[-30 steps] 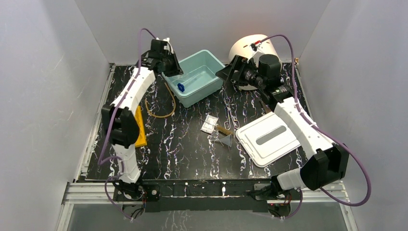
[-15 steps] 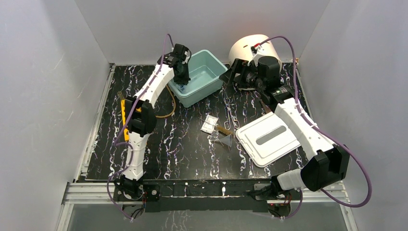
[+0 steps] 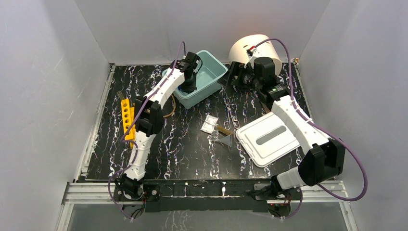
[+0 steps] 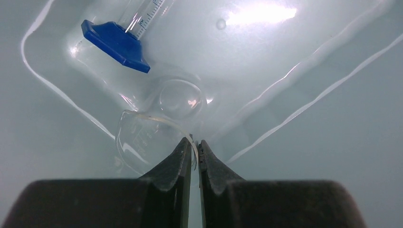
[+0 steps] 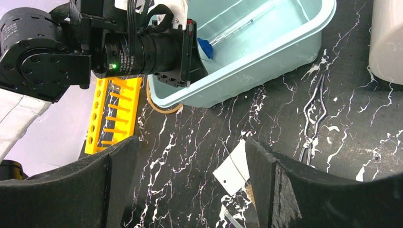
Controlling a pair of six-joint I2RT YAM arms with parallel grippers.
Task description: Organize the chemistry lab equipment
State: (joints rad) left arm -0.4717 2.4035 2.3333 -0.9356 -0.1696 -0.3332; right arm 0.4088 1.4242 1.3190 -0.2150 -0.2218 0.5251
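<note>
Jaws of left gripper [image 4: 194, 148] pinched on rim of tiny glass beaker [image 4: 142, 142], inside teal bin [image 4: 309, 156], beside blue-capped clear tube [image 4: 116, 40]. Right gripper [image 5: 190, 147] jaws wide apart, empty. Clear funnel [image 3: 225, 140], clear flat packet [image 3: 209, 123] on table [image 3: 183, 144].

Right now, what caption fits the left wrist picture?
Left gripper pinches a beaker rim inside the bin, near a blue-capped tube.

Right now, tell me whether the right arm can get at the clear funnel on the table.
Probably yes. The clear funnel lies uncovered beside the white lid, with nothing on top of it, and the right claw hangs open and empty farther back, near the teal bin.
</note>
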